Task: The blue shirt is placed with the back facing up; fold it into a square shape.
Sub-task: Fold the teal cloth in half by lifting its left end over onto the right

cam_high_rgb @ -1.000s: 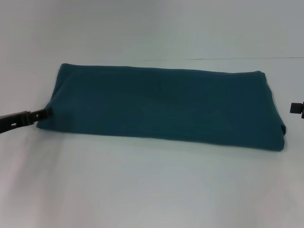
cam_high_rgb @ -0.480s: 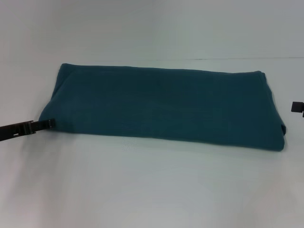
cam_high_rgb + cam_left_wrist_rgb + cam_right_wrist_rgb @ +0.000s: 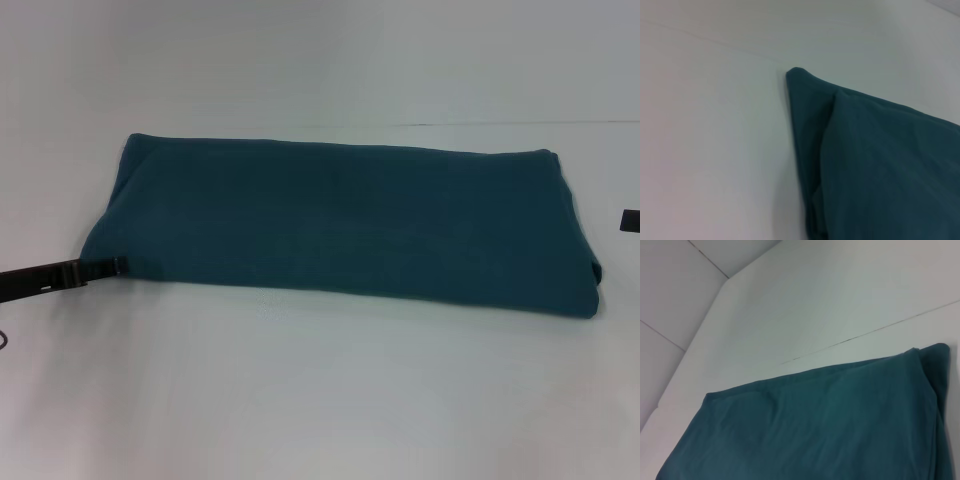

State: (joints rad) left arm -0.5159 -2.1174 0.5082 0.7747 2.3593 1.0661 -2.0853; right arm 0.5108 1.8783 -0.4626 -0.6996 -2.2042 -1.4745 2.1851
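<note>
blue shirt (image 3: pixel 340 225) lies as long band on bench (image 3: pixel 320 400); left claw (image 3: pixel 110 266) at near-left corner, grip unclear; next, end-over-end fold.

The blue shirt (image 3: pixel 815 430) lies folded on the white table (image 3: pixel 805 310).

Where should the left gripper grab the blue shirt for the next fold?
Probably the near-left corner of the blue shirt, coming in low from the robot's left, where the left gripper already sits. The shirt lies as a long flat band, and its stacked layers are exposed there.
</note>
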